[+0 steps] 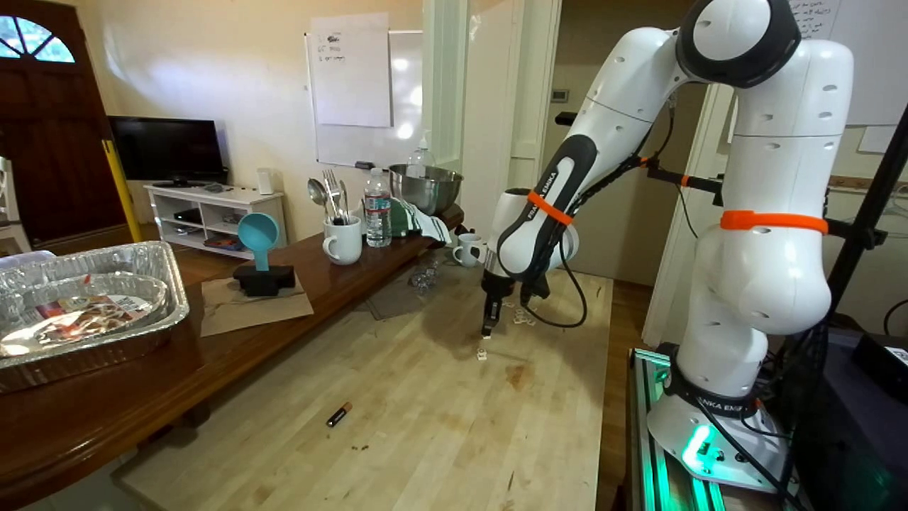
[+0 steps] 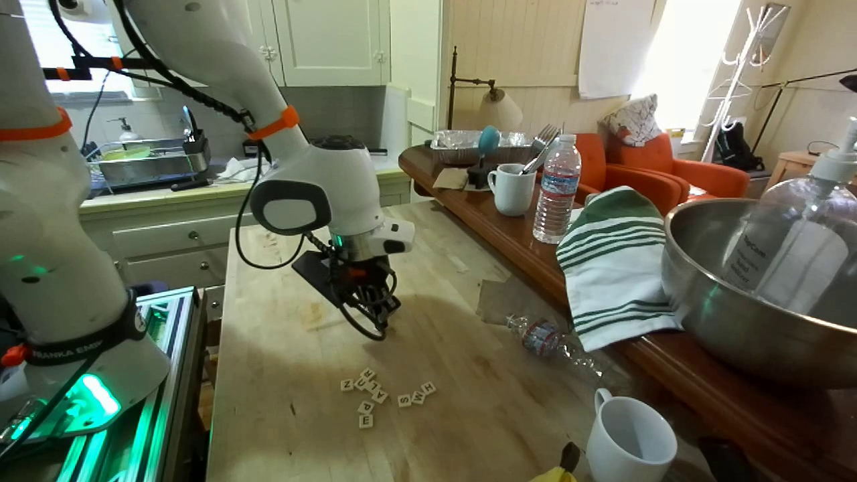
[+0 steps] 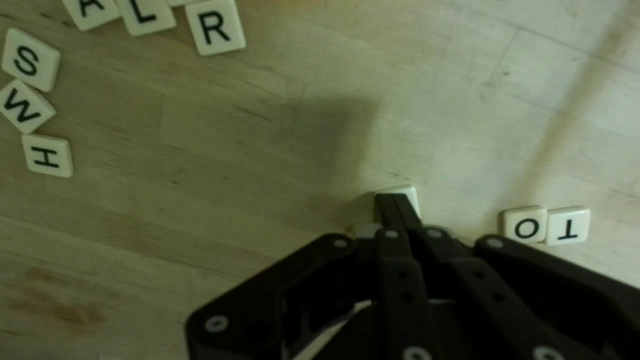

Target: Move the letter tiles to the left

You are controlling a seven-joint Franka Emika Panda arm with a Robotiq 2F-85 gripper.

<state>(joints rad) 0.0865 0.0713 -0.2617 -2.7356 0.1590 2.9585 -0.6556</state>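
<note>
My gripper (image 3: 393, 197) is shut, its two black fingertips together with nothing between them. They overlap one pale letter tile (image 3: 412, 195) and hide most of its face; whether they touch it I cannot tell. To the right in the wrist view, an O tile (image 3: 524, 225) and a T tile (image 3: 568, 226) lie side by side. An R tile (image 3: 215, 26) and others sit at the upper left, with S (image 3: 31, 60), W (image 3: 24, 106) and H (image 3: 47, 155) at the left edge. In an exterior view the gripper (image 1: 486, 332) points down behind the tile pair (image 1: 482, 355).
A battery (image 1: 339, 414) lies on the light wood table. Along one side runs a raised dark counter (image 1: 312, 284). Near its foot are a crumpled bottle (image 2: 542, 337), a white mug (image 2: 633, 438) and a banana (image 2: 559, 474). A metal bowl (image 2: 723, 321) stands on the counter.
</note>
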